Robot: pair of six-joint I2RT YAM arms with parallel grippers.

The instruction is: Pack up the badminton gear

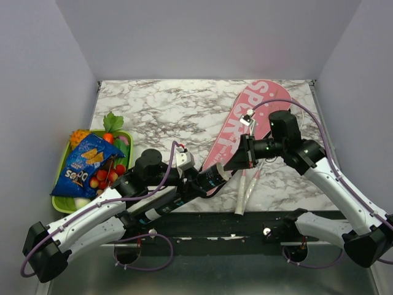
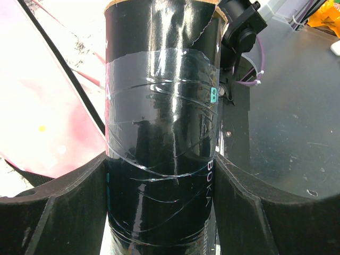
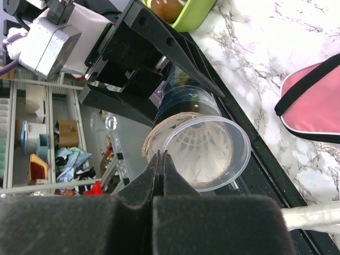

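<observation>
My left gripper (image 2: 162,212) grips the long black tube (image 2: 159,133), one finger on each side of it. It holds the tube (image 1: 184,195) slanted above the table's front edge. At the tube's open end a clear plastic cap (image 3: 212,154) sits tilted, with white shuttlecock feathers showing behind it. My right gripper (image 3: 161,155) is shut, its tips pinching the cap's left rim. The pink bag lettered "SPORT" (image 1: 245,120) lies on the marble behind. Two white racket handles (image 1: 245,187) lie to the right of its near end.
A green tray (image 1: 61,200) of toy fruit stands at the left, with a blue snack packet (image 1: 86,163) lying on it. The black base rail (image 1: 233,221) runs along the table's near edge. White walls close the back and both sides.
</observation>
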